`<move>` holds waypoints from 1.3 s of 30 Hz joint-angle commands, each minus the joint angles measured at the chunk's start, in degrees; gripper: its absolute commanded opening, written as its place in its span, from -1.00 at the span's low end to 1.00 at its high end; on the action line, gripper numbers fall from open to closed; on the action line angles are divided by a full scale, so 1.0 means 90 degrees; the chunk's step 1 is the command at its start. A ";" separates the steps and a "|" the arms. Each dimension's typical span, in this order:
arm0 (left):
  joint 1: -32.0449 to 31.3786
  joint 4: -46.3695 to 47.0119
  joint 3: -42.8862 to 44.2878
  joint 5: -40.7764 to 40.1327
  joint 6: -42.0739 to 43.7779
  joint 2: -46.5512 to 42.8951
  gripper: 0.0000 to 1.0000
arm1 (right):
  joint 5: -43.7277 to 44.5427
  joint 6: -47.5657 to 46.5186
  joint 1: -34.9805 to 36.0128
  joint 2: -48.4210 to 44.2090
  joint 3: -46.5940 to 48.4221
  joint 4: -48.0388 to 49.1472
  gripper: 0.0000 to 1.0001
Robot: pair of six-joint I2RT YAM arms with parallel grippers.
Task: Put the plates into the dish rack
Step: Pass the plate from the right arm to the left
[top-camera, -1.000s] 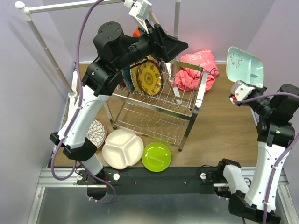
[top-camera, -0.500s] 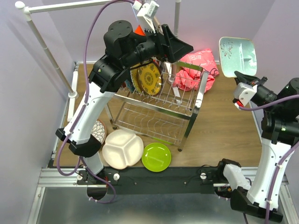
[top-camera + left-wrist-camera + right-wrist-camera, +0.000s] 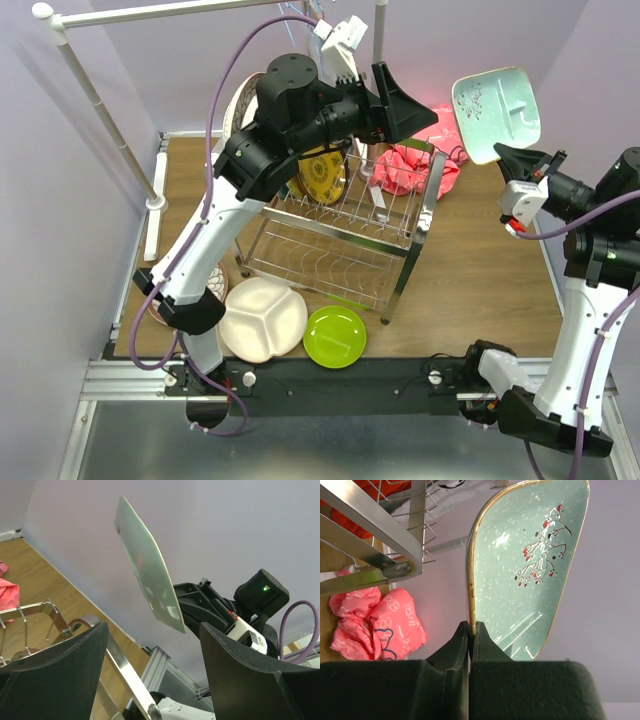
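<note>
My right gripper (image 3: 507, 158) is shut on the rim of a pale aqua plate (image 3: 495, 112) with a red berry pattern and holds it high in the air, right of the dish rack (image 3: 340, 225). In the right wrist view the jaws (image 3: 471, 625) pinch the plate (image 3: 530, 565) at its gold edge. My left gripper (image 3: 405, 105) is open and empty, raised above the rack's far right corner; its view shows the aqua plate (image 3: 145, 570) beyond the open fingers (image 3: 250, 680). A yellow patterned plate (image 3: 322, 178) stands in the rack's top tier. A white divided plate (image 3: 263, 318) and a lime green plate (image 3: 335, 336) lie on the table in front.
A pink and red cloth (image 3: 415, 160) lies behind the rack's right end. The white-poled clothes rail (image 3: 100, 110) stands at the left and back. The left arm's links reach over the rack's left half and hide what is behind them. The purple wall is close behind.
My left arm has dropped slightly and swung right, its open gripper now over the rack's far right corner. My right gripper has carried the aqua plate left, toward the rack, and tilted it.
</note>
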 commanded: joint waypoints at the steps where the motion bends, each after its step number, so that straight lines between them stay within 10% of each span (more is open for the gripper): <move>1: -0.0148 0.0255 0.0200 -0.0157 -0.0527 0.0219 0.65 | -0.0513 -0.1066 0.0000 -0.0005 0.0449 0.0051 -0.99; 19: -0.0549 -0.0242 0.0659 -0.1552 -0.0674 0.0786 0.55 | -0.0065 -0.4258 0.0293 0.0532 0.1055 -0.1930 -0.99; 39: -0.0607 -0.0740 0.0767 -0.2207 -0.0186 0.1069 -0.38 | 0.1801 -0.5852 0.1592 0.0835 0.1524 -0.2001 -0.99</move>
